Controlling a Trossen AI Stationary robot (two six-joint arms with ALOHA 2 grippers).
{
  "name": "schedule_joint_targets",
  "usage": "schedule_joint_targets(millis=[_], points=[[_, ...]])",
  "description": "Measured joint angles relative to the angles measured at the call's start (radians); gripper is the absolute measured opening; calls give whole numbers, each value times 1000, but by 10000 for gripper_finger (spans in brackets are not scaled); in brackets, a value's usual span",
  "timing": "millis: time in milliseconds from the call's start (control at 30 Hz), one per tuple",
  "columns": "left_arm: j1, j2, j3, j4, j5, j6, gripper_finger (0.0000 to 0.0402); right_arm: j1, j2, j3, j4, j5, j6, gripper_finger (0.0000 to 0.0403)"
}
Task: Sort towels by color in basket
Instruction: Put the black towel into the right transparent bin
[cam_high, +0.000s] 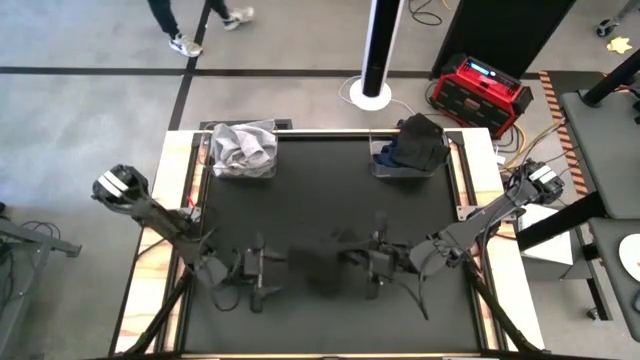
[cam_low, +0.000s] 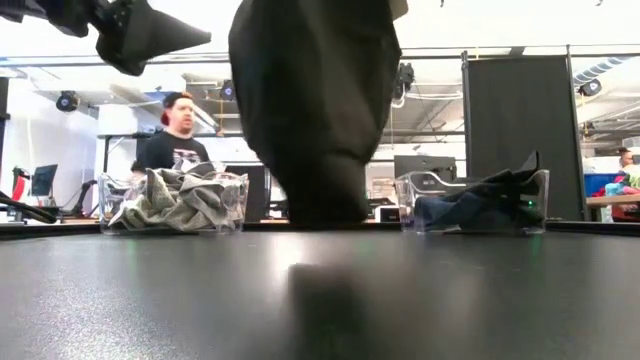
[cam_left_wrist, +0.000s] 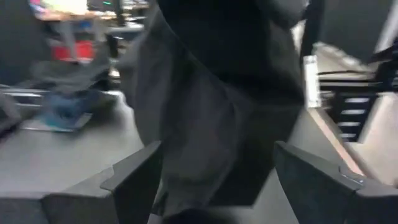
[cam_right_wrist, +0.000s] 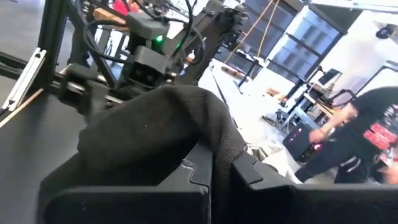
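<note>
Two clear plastic baskets stand at the far edge of your black table mat (cam_high: 330, 190): the one toward the far left corner (cam_high: 243, 150) is filled with crumpled white and light grey towels (cam_low: 180, 198), and the one toward the far right corner (cam_high: 409, 152) carries dark towels, black over navy blue (cam_low: 470, 205).

Your right gripper (cam_high: 372, 262) is near the middle of the mat, and its fingers are pressed together on a black soft cloth towel (cam_high: 322, 262). In the low view you can see that black towel (cam_low: 315, 100) hanging as a wide dark fold, its bottom end reaching down to about the mat's level; whether it touches the mat you cannot tell. In the right wrist view the cloth (cam_right_wrist: 161, 134) drapes over the pinched fingers.

Your left gripper (cam_high: 256, 272) sits just beside the towel on its left side, toward the front left part of the mat, with its fingers (cam_left_wrist: 134, 180) spread wide. In the left wrist view the black cloth (cam_left_wrist: 211, 112) hangs between and beyond those two fingers, but you cannot tell whether it touches either one.

Beyond the far edge, a person in a dark shirt (cam_low: 175, 135) shows behind the left basket in the low view, and a red box-shaped device (cam_high: 482, 92) sits on the floor past the far right corner.
</note>
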Motion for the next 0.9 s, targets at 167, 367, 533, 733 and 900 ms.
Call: schedule_joint_targets(millis=[167,367,533,733,900], points=[[1,97,-40,289,120,10,288,-2,0,0,0,27,20,9],[33,250,18,397,104,12,288,-5,0,0,0,29,46,9],[61,358,114,398,-37,82,288,-7,1,0,-1,30,56,9],[93,422,191,420,-7,120,288,-6,1,0,-1,29,64,9],[113,444,215,420,-111,132,288,-6,1,0,-1,34,85,9]])
